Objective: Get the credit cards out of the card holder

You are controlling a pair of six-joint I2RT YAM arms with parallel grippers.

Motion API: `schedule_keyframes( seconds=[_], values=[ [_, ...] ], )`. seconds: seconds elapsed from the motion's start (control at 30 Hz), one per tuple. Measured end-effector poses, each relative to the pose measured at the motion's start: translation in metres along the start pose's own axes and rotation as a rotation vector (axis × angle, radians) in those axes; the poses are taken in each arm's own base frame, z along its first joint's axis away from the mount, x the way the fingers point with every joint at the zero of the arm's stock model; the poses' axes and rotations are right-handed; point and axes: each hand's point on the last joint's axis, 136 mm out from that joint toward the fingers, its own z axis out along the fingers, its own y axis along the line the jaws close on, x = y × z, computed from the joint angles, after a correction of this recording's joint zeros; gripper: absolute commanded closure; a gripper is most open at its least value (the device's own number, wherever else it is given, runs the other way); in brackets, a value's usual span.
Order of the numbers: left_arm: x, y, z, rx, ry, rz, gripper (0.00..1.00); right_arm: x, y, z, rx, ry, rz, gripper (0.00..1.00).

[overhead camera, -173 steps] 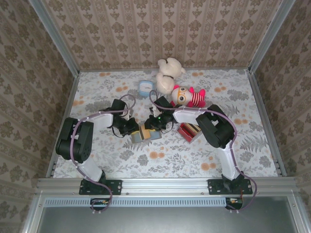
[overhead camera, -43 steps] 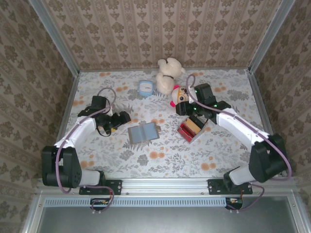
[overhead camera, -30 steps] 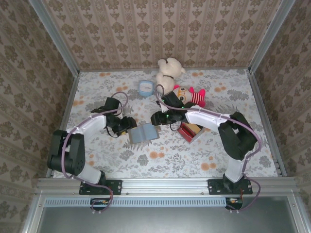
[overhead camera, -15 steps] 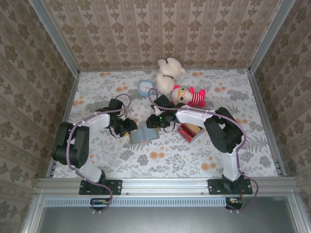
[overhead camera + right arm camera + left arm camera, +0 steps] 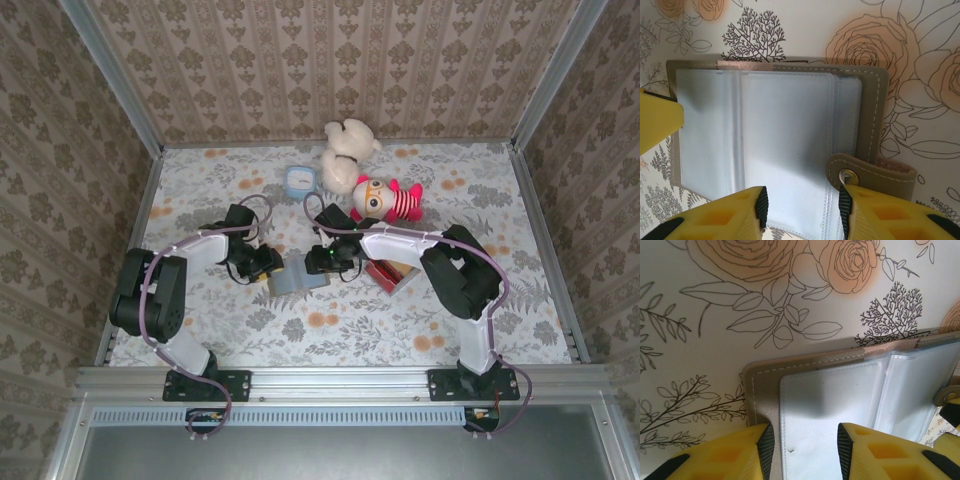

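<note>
Both arms have swung inward since a moment ago, and the card holder (image 5: 300, 276) lies opened flat on the floral desk (image 5: 480, 190) between them. The left gripper (image 5: 805, 440), yellow fingers apart, hovers over its stitched grey-tan edge, with clear glossy plastic sleeves directly below. The right gripper (image 5: 802, 200), also spread, straddles the opposite panel, whose rounded snap tab (image 5: 870, 172) sits just beside its right finger.
</note>
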Motion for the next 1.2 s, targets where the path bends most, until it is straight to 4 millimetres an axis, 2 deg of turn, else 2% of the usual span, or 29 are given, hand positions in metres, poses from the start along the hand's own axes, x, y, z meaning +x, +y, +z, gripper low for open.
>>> schedule_keyframes(
  seconds=[0.2,0.33,0.43,0.57,0.73,0.97,1.2],
  values=[
    [0.0,0.0,0.0,0.002,0.0,0.0,0.6,0.005,0.005,0.002,0.0,0.007,-0.009,0.54],
    [0.0,0.0,0.0,0.002,0.001,0.0,0.6,0.008,-0.004,0.003,0.065,0.0,-0.005,0.49],
    [0.0,-0.001,0.0,0.004,0.002,0.001,0.6,0.008,-0.01,0.003,0.096,-0.01,-0.004,0.49],
    [0.0,-0.001,0.001,0.007,0.003,0.002,0.61,0.008,-0.011,0.002,0.1,-0.014,-0.006,0.56],
    [0.0,-0.002,0.001,0.008,0.004,0.002,0.69,0.012,-0.007,0.005,0.084,0.003,-0.009,0.63],
    [0.003,-0.01,0.005,0.044,0.02,0.021,0.89,0.013,0.003,0.013,0.041,0.029,-0.013,0.8],
    [0.006,-0.015,0.007,0.057,0.032,0.038,0.92,0.016,0.009,0.017,0.008,0.054,-0.022,0.98]
  ],
)
